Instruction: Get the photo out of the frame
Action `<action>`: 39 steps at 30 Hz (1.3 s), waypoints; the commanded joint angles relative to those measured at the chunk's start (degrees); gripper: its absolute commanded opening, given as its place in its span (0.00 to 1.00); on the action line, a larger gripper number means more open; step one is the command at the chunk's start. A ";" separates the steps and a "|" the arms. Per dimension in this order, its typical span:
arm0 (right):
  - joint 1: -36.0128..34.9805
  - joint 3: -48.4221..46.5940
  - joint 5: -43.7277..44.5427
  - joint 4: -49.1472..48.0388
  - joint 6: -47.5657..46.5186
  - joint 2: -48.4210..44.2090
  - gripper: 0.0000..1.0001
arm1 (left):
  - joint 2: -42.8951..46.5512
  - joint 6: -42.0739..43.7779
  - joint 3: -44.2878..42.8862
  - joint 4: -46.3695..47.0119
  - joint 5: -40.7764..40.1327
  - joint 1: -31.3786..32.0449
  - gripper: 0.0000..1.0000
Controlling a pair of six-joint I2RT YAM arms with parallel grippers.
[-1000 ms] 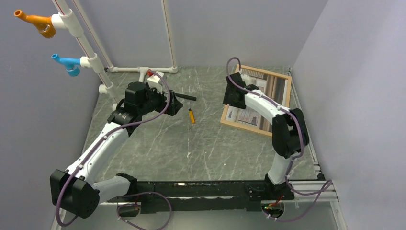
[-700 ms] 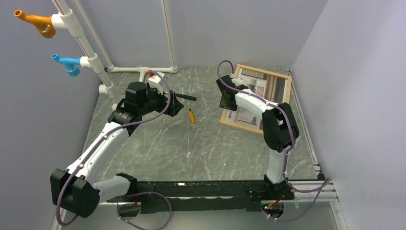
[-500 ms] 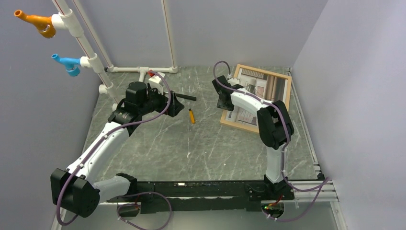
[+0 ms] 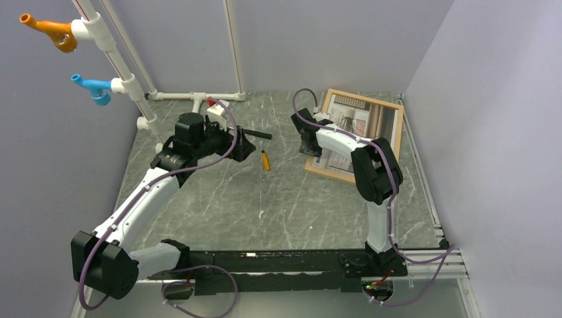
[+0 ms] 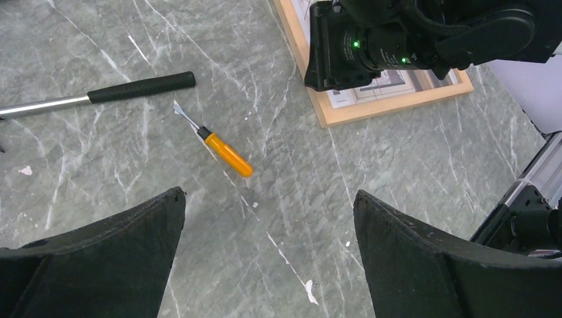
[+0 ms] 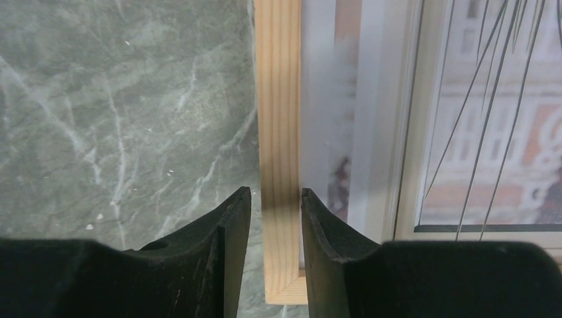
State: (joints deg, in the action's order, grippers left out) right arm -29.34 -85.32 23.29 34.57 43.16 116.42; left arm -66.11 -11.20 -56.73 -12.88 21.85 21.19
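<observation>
The right gripper (image 6: 276,196) has slid left and is now closing on the frame's left edge. The photo (image 6: 477,132) is still inside. The left gripper (image 5: 266,195) hangs open.

the right arm (image 4: 335,140) hides part of the frame (image 4: 399,126) and the photo (image 4: 368,119) from above.

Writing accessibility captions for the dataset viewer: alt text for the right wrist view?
The right gripper's two black fingers are closing around one side rail of the light natural-wood picture frame near its corner. To the right of that rail lies the beige-and-brown photo print with thin dark plant stems, and to the left the grey marbled table.
</observation>
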 commanded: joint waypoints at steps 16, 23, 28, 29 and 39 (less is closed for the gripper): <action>-0.28 4.60 -2.38 -4.53 -1.61 -1.31 0.00 | -2.10 -0.91 -1.58 2.24 2.49 0.08 0.99; -0.79 12.69 -6.89 -10.60 -5.86 -9.45 0.00 | -5.49 -5.67 -1.65 1.83 3.24 0.08 0.99; -0.84 17.20 -10.48 -11.95 -7.52 -14.44 0.00 | -10.23 -14.92 0.21 6.28 6.64 0.08 0.95; -0.95 18.09 -11.16 -12.24 -7.82 -15.55 0.00 | -11.52 -17.96 0.54 7.48 7.58 0.08 0.93; -1.25 26.14 -17.06 -14.60 -10.05 -26.64 0.00 | -25.17 -40.52 5.66 30.96 10.45 5.66 0.87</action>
State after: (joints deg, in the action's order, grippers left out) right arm -29.95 -60.66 11.64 24.91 34.06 95.35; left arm -86.96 -41.34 -49.91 4.97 29.87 23.18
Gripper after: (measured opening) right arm 0.114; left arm 0.872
